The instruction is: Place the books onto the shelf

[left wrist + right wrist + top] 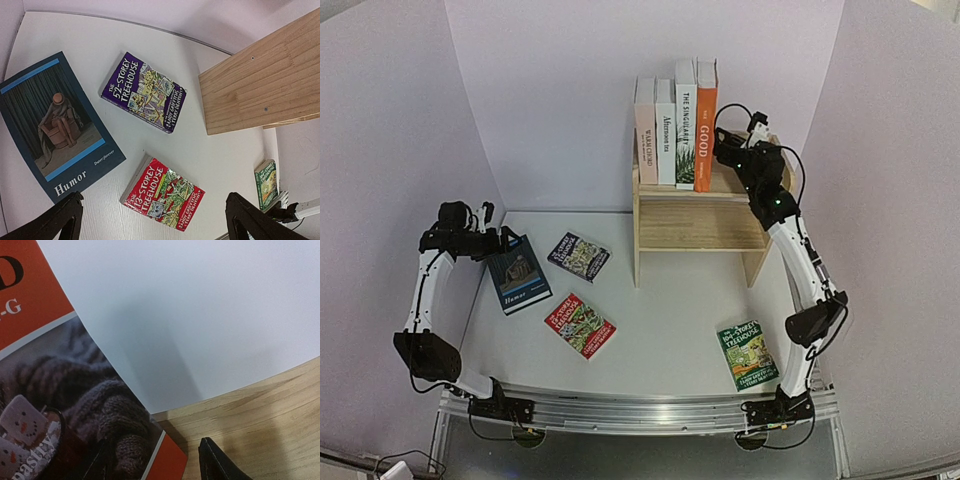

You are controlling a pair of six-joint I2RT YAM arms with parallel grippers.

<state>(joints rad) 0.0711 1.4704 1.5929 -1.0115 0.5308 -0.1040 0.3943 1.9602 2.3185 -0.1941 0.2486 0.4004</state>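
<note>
Closest up: the right gripper (157, 452), whose wrist cam is practically nose-to-cover with the orange GOOD book (45, 390). It has an orange band with dark lettering up top. Below that is a photo of chunky grey knitwear and a mug with little snowman marshmallows. The fingers are apart with nothing pinched between them. One sits in front of the cover's lower corner, the other over the bare wood of the shelf (260, 425). Can't tell if either one actually touches the book.

From overhead, the shelf is pale natural wood with side panels, an open front and two tiers. GOOD is the rightmost of four books standing upright in a tight row on the shelf's top board, spines facing out. Left to right it goes pink-spined book (645, 120), white Afternoon Tea book (665, 130), white palm-leaf book (686, 125), then GOOD. The row takes up the left part of the top, and the right gripper is just beside it on the right.

The other four lie flat on the table (670, 300):
- The Humor book (55, 125) is dark blue with light-blue stripes and a seated figure, well off to the shelf's left. The left gripper (508, 242) hangs over one corner of it, jaws spread wide, holding nothing.
- The purple 52-Storey Treehouse (144, 92) lies between Humor and the shelf.
- The red 13-Storey Treehouse (162, 200) is in front of the shelf, off to the left.
- The green Treehouse book (748, 354) is in front of the shelf's right end.
</note>
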